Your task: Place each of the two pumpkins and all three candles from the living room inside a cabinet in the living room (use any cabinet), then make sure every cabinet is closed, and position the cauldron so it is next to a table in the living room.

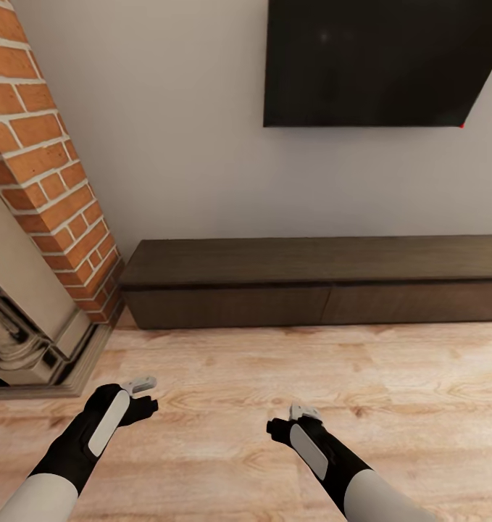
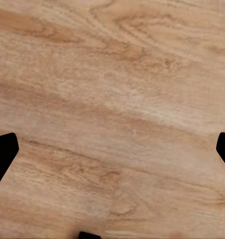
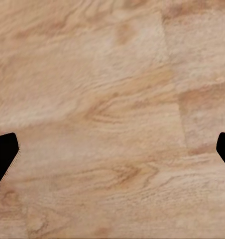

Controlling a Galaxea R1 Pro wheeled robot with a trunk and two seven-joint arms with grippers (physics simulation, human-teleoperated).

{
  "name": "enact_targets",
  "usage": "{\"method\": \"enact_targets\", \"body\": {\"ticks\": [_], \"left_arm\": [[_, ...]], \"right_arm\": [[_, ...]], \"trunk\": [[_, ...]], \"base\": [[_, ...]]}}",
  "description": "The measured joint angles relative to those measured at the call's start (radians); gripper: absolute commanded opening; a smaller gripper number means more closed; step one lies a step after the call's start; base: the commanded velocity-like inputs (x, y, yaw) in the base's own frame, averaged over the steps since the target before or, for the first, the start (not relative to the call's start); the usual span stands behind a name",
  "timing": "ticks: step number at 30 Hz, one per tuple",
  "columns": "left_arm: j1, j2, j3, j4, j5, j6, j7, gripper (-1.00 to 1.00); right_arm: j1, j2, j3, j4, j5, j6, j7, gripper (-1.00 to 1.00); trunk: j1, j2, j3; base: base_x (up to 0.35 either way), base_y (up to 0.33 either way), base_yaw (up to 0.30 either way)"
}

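While over bare floor [image 2: 117, 99], both hands gape wide, empty.

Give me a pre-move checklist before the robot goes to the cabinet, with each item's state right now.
1. Cabinet in front of the robot, across the wood floor: ok.
2. Cabinet fronts closed: ok, both look flush.
3. Left gripper open and holding nothing: ok.
4. Right gripper open and holding nothing: ok.
5. Pumpkins, candles and cauldron located: cannot tell.
6. Clearance from the brick fireplace on the robot's left: ok.
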Motion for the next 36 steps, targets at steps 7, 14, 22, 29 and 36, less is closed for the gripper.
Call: {"method": "enact_targets", "body": {"ticks": [7, 14, 22, 29, 36], "left_arm": [[0.0, 0.0, 0.0, 0.0, -0.001, 0.0, 0.0, 1.0], [0.0, 0.0, 0.0, 0.0, 0.0, 0.0, 0.0, 1.0], [0.013, 0.023, -0.023, -0.022, 0.022, 0.022, -0.022, 1.0], [0.01, -0.003, 0.011, 0.006, -0.015, 0.061, -0.062, 1.0], [0.01, -0.001, 0.049, 0.017, -0.056, 0.1, -0.101, 1.0]], "right_arm": [[0.0, 0.0, -0.002, 0.0, -0.003, 0.0, -0.001, 1.0], [0.0, 0.0, -0.001, -0.002, 0.0, 0.0, -0.001, 1.0], [-0.023, -0.023, 0.022, -0.025, -0.014, -0.023, 0.022, 1.0], [-0.062, 0.016, 0.022, -0.064, 0.013, -0.063, 0.005, 1.0], [-0.092, 0.043, 0.022, -0.104, 0.052, -0.103, -0.034, 1.0]], "trunk": [[0.0, 0.0, 0.0], [0.0, 0.0, 0.0], [0.0, 0.0, 0.0], [0.0, 0.0, 0.0], [0.0, 0.0, 0.0]], "base": [[0.064, -0.016, 0.171], [0.013, -0.004, 0.027], [0.007, 0.0, 0.001], [0.029, 0.031, 0.0], [0.124, 0.09, 0.0]]}}
